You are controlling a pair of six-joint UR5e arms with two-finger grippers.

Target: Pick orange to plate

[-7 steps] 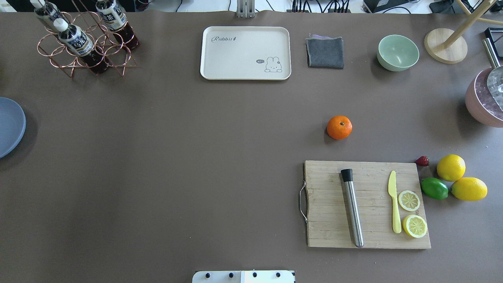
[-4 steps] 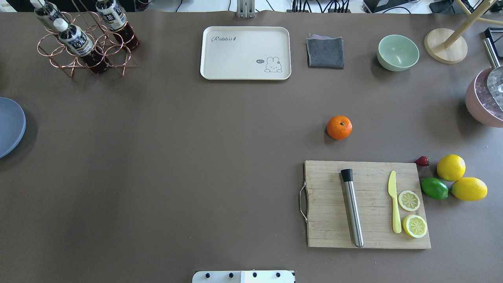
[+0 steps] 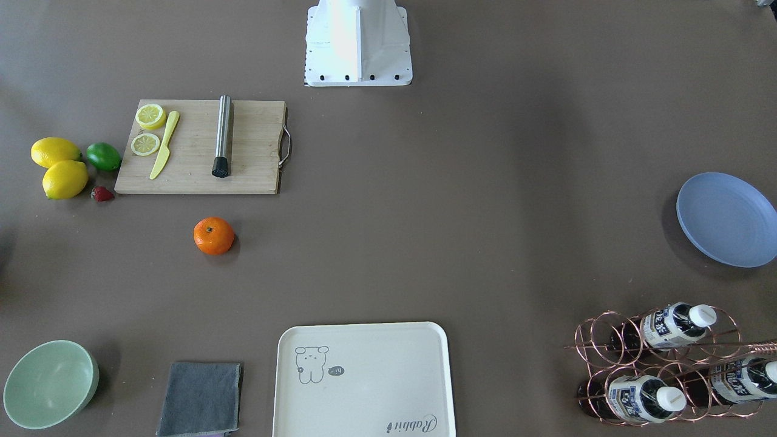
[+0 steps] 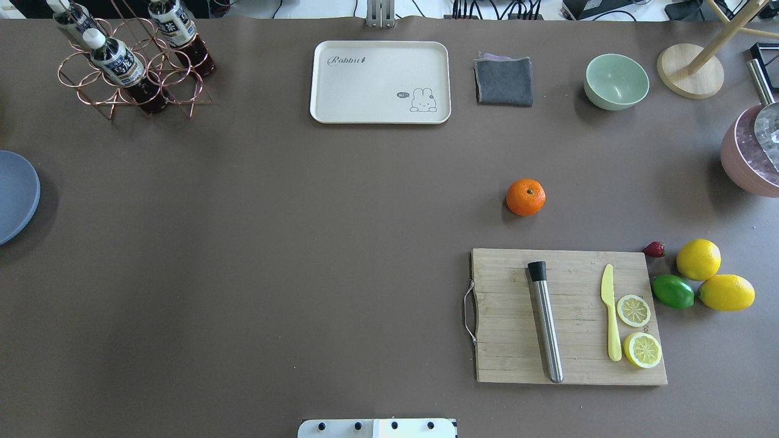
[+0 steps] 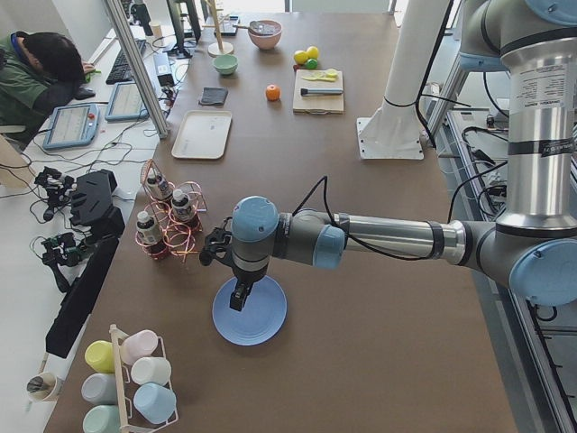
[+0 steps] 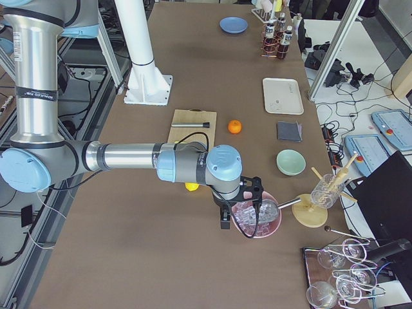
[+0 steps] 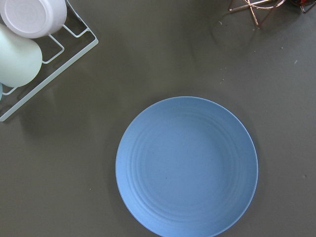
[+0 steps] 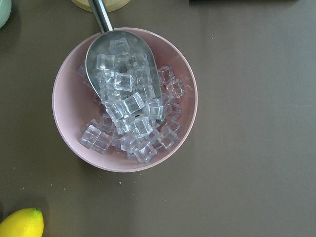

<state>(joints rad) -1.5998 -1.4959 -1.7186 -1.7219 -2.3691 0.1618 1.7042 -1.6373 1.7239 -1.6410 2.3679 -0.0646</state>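
Untouched: small round bright-orange fruit [image 4: 526, 197], well apart from left pincer [image 5: 237, 298] and right pincer [image 6: 225, 221].
Round matte light-blue plate [image 7: 186, 165] directly below left pincer; both pincers empty; cannot tell either pincer's opening.

A small, round, bright orange [image 4: 526, 197] sits on the brown bench [image 4: 304, 255], right of centre from the robot's side, its tiny green stem dot facing up. A round, shallow, matte light-blue plate [image 3: 728, 218] with faint concentric rings lies flat at the bench's left end, well apart from the orange.

The orange [image 4: 526, 197] is bright orange, the plate [image 7: 186, 167] light blue with faint rings, the table [image 4: 243, 243] brown.
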